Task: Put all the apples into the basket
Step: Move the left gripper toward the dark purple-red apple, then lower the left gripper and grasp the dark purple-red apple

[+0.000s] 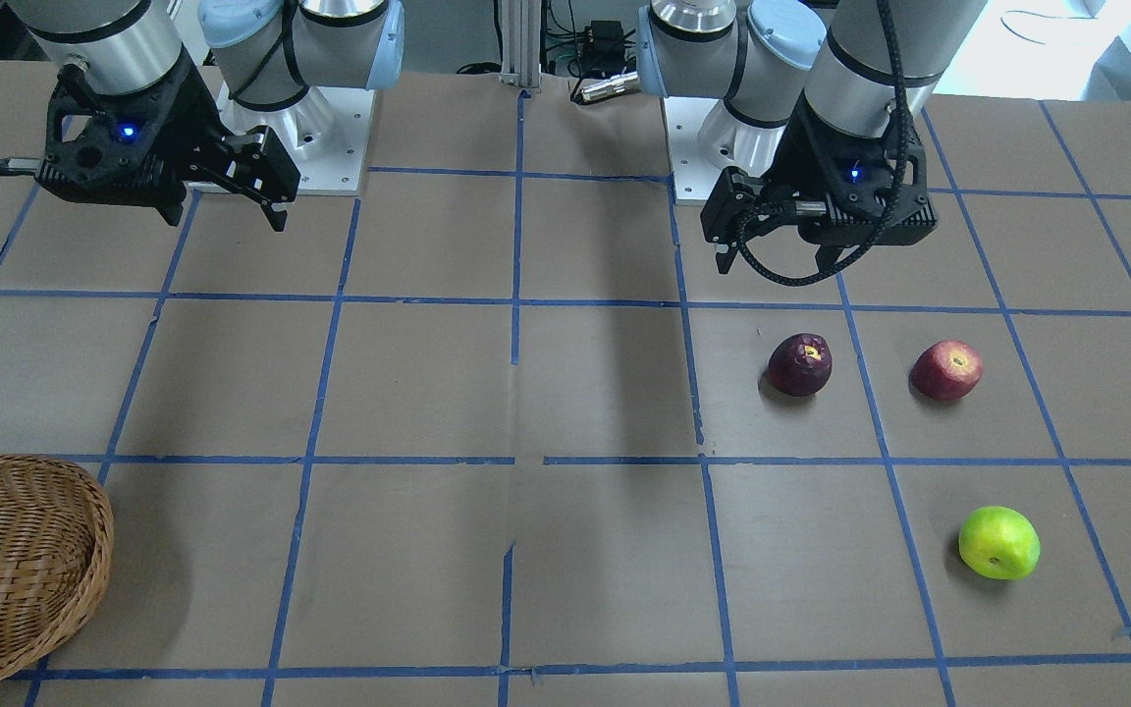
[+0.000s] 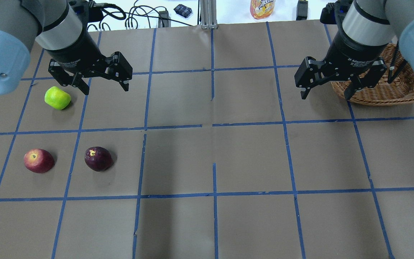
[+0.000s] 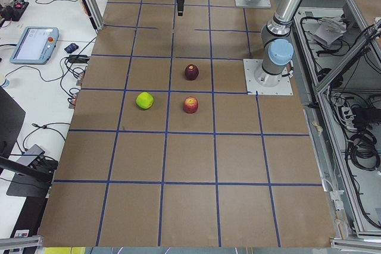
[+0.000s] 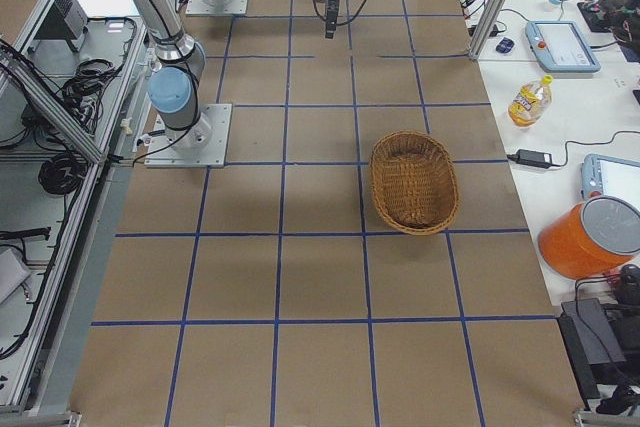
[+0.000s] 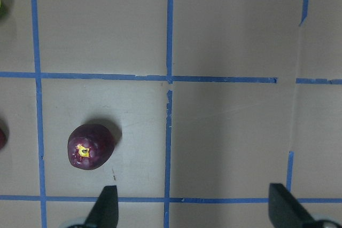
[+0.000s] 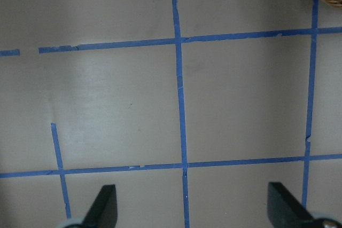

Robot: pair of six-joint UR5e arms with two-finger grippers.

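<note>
Brown paper with a blue tape grid covers the bench [image 2: 250, 162], and all the apples sit on the robot's left half.

Nearest the robot's edge, both arms hang above the surface. The left claw [image 2: 106, 90] is spread wide and grips nothing, and the right claw [image 2: 325, 97] is just as released and empty.

A little farther out from the robot's edge lie two of the apples side by side but apart. The dark maroon apple [image 2: 98, 158] is the closer one to the bench's middle, and the red apple [image 2: 38, 160] is nearer the left end. Beyond them, toward the operators' edge, rests the yellow-green apple [image 2: 57, 98], on its own.

Farthest out, along the operators' edge on the robot's right half, stands the basket [image 1: 102, 535]. It is empty, and its long axis runs along the bench's length. It is well apart from every apple.

What matters, I'd say, is the maroon apple's offset from the left claw. In the left wrist view it sits just ahead of the finger on the left-end side, not between the two. So that claw likely needs to slide toward the left end and slightly outward before dropping. The left arm is plainly the nearer one, and the right waits close to the basket.
</note>
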